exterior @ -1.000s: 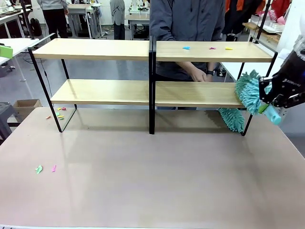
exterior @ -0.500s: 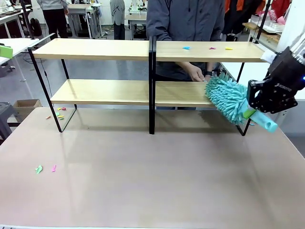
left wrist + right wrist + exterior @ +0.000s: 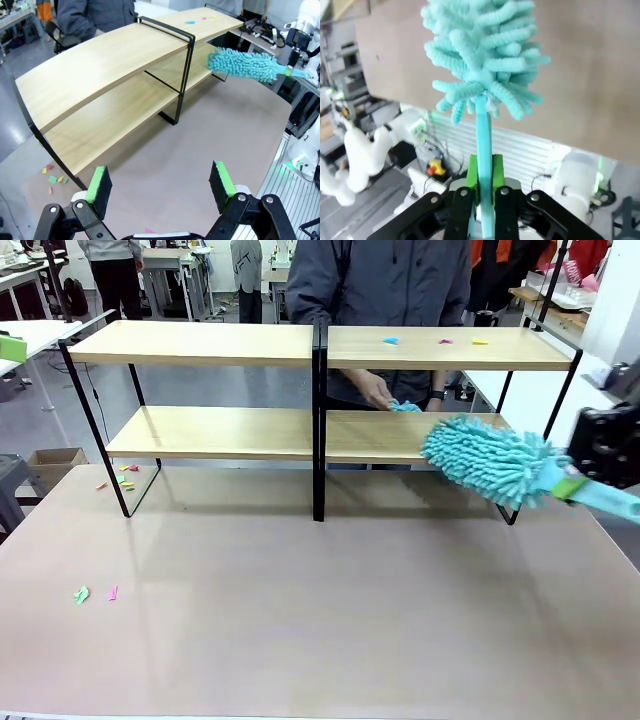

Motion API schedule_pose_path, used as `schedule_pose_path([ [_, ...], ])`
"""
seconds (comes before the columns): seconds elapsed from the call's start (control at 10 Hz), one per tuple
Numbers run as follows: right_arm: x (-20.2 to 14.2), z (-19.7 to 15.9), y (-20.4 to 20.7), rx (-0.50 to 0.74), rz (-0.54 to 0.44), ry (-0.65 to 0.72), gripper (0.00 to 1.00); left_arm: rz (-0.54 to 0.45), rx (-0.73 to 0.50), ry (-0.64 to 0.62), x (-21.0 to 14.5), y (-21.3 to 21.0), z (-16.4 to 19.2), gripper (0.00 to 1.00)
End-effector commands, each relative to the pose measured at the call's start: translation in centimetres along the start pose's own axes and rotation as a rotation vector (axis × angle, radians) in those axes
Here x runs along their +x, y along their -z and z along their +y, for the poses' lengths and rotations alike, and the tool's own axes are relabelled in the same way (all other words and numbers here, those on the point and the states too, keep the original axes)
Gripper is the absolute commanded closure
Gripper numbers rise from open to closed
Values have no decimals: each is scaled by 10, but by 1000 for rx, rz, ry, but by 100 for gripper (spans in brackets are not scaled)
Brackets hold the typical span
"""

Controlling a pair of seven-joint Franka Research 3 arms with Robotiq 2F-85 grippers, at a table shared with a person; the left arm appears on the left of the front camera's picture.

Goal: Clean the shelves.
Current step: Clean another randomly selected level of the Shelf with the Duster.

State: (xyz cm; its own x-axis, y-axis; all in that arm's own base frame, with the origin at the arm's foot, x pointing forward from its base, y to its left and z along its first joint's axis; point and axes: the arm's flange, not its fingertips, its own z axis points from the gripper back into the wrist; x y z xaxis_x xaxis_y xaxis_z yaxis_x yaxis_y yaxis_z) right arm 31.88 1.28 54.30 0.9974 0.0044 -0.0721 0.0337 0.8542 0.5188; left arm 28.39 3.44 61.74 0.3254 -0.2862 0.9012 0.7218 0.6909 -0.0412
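Observation:
The shelves (image 3: 200, 343) stand across the back of the beige table, two light-wood boards in a black frame with a central divider; from the left wrist they run diagonally (image 3: 110, 60). My right gripper (image 3: 592, 478) at the right edge is shut on the handle of a teal fluffy duster (image 3: 485, 460). The duster head lies almost level in front of the right end of the lower board. In the right wrist view the fingers (image 3: 470, 175) clamp the handle, with the head (image 3: 482, 55) above. My left gripper (image 3: 160, 185) hangs open over the table, holding nothing.
A person behind the rack rests a hand (image 3: 375, 390) on the lower board by something teal and fluffy. Coloured paper scraps (image 3: 391, 340) lie on the upper right board, others on the table (image 3: 82, 593) and near the rack's left leg (image 3: 125, 478).
The duster tipped from slanting up at the rack's right end to lying almost level, head pointing left. My right gripper drew back to the right. The person's hand slid left along the lower board.

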Motion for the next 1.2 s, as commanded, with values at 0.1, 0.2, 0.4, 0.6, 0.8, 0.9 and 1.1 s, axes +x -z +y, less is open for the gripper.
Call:
schedule_pose_path([
  [0.1, -34, -58, -69, 167, 97, -41, 88, -2, -8, -1, 0, 2, 0, 0],
  [0.2, -46, -80, -91, 212, 170, -57, 88, -2, -8, -1, 0, 2, 0, 0],
  [0.4, -66, -118, -123, 311, 357, -117, 88, -2, -8, -1, 0, 2, 0, 0],
  [0.6, -62, -121, -112, 263, 227, 14, 88, -2, -8, -1, 0, 2, 0, 0],
  [0.8, -84, -119, -116, 339, 306, -91, 88, -2, -8, -1, 0, 2, 0, 0],
  [0.9, -76, -129, -117, 331, 303, -58, 88, -2, -8, -1, 0, 2, 0, 0],
  [1.1, -76, -142, -151, 402, 313, -150, 88, -2, -8, -1, 0, 2, 0, 0],
])
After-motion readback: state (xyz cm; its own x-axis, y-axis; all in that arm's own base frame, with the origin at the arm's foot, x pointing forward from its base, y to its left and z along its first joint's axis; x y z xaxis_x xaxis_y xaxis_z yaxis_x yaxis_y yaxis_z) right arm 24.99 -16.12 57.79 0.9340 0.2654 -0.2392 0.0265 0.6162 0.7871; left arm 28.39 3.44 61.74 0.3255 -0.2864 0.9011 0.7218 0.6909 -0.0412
